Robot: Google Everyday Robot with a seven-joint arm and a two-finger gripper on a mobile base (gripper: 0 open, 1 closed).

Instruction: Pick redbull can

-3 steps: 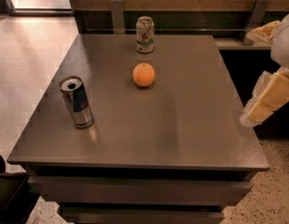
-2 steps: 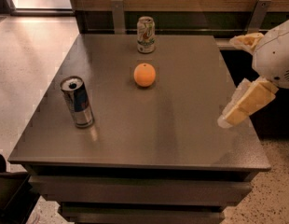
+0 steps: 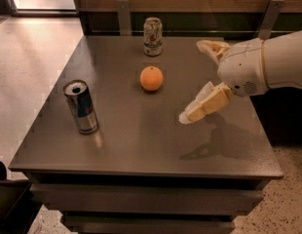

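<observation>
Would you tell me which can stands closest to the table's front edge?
The slim silver-and-blue can at front left; the pale can stands at the back edge. The open gripper hovers over the right side.

A slim silver-and-blue redbull can (image 3: 81,106) stands upright near the left edge of the dark brown square table (image 3: 141,145). A round orange (image 3: 151,78) sits mid-table, with a shorter pale patterned can (image 3: 153,36) behind it. The white arm's gripper (image 3: 191,81) hangs over the table's right side, its cream fingers (image 3: 204,106) spread wide, well apart from the redbull can.

No lettering can be read on the redbull can (image 3: 81,106) or the pale can (image 3: 153,36); jaws hang right of the orange (image 3: 151,78).
</observation>
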